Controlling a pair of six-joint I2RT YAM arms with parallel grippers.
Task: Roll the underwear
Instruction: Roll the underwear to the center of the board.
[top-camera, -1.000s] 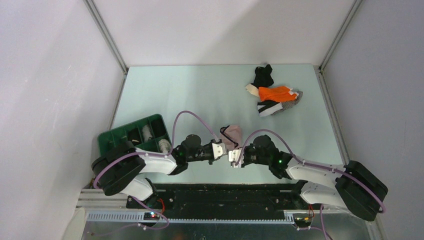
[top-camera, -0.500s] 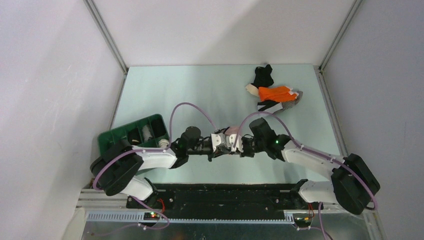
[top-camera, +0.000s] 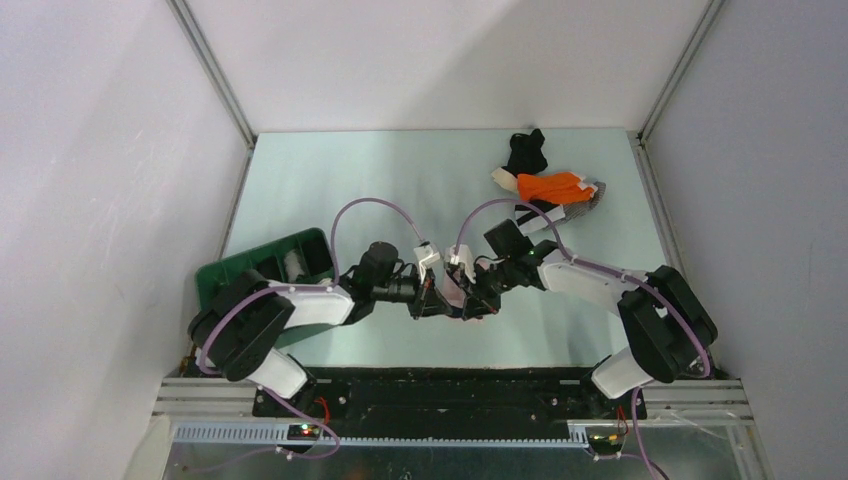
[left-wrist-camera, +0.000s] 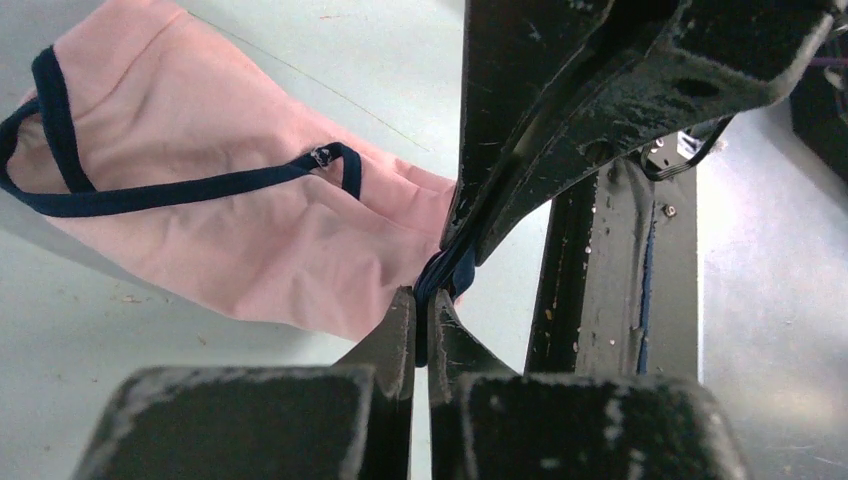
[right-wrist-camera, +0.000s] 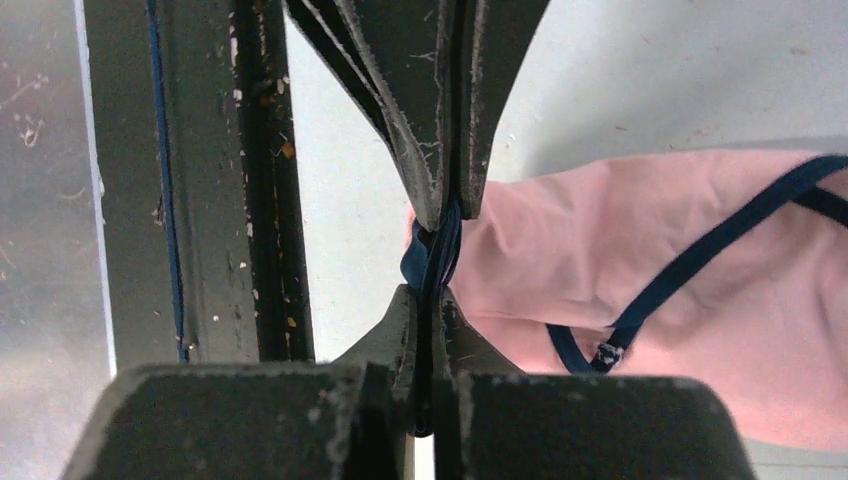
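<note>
A pale pink underwear (left-wrist-camera: 210, 230) with a dark navy band lies on the pale green table in front of the arm bases. In the top view it is a small pink patch (top-camera: 456, 289) between the two grippers. My left gripper (left-wrist-camera: 425, 303) is shut on the bunched navy band at the garment's near edge. My right gripper (right-wrist-camera: 429, 297) is shut on the same band, tip to tip with the left. In the top view the left gripper (top-camera: 436, 303) and right gripper (top-camera: 471, 303) point toward each other. The pink cloth also shows in the right wrist view (right-wrist-camera: 660, 250).
A pile of other underwear lies at the back right: orange (top-camera: 551, 186), black (top-camera: 526, 152) and a white and black piece (top-camera: 538, 216). A green divided tray (top-camera: 245, 268) stands at the left, behind the left arm. The black base rail (left-wrist-camera: 570, 270) is close by.
Both grippers came together over the pink underwear, tipped downward and closed on its navy band. The right arm swung left and forward; the garment is now mostly hidden in the top view.
</note>
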